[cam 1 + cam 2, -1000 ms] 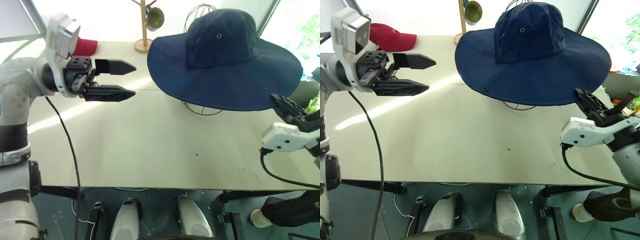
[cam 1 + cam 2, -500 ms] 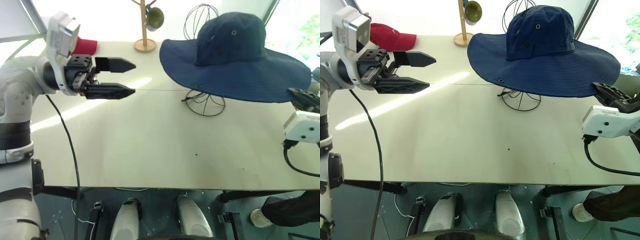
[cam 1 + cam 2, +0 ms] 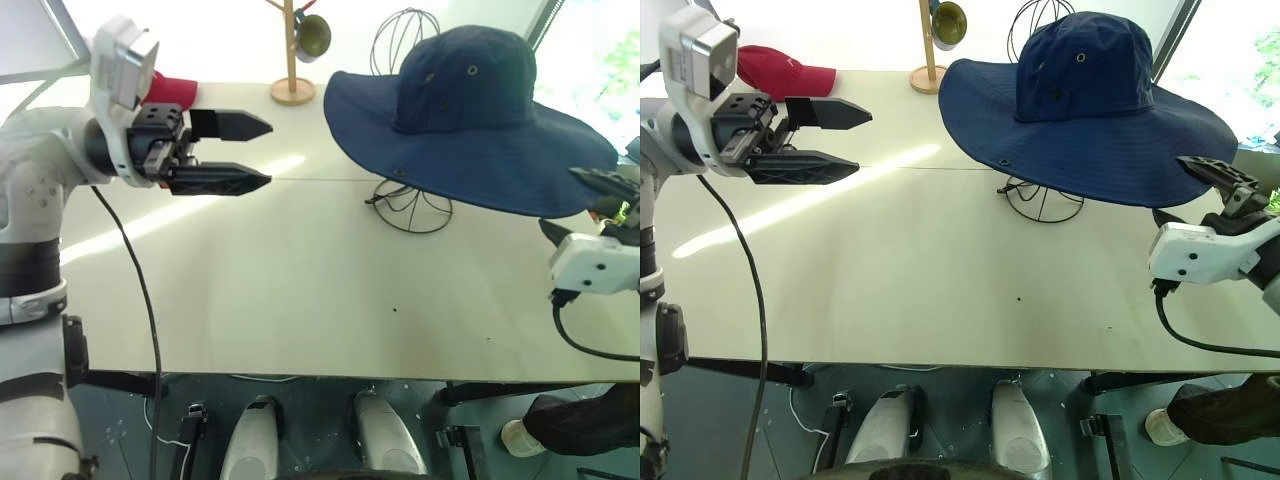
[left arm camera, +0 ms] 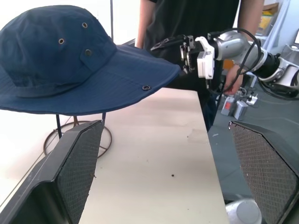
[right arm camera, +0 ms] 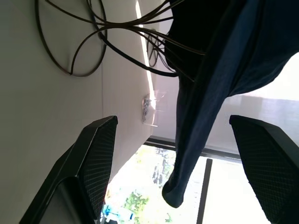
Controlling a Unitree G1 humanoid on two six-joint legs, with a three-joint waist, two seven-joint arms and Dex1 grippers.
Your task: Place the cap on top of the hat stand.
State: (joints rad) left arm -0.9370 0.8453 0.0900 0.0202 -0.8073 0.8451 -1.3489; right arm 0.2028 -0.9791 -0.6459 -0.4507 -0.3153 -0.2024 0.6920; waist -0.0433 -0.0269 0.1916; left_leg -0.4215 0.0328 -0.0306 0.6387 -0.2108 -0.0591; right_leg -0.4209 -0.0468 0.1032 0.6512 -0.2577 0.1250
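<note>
The navy-blue cap (image 3: 470,110) rests with its crown over the dark wire hat stand, whose round base (image 3: 410,208) and curved neck show under the brim. My right gripper (image 3: 1170,188) is open at the brim's right edge, one finger above the edge and one below it, neither pressing the fabric. In the right wrist view the brim (image 5: 210,93) hangs between the spread fingers, with the stand's wires (image 5: 93,37) beyond. Over the table's left side my left gripper (image 3: 268,153) is open and empty, pointing level toward the cap and well clear of it.
A red peaked cap (image 3: 780,75) lies at the back left. A wooden peg stand (image 3: 292,60) and a smaller wire head stand (image 3: 400,40) stand at the back. A person in black (image 4: 196,18) stands past the table's right end.
My right gripper has opened and let go of the brim, then drawn slightly to the left. The cap moved right and settled onto the stand. The left gripper kept still.
</note>
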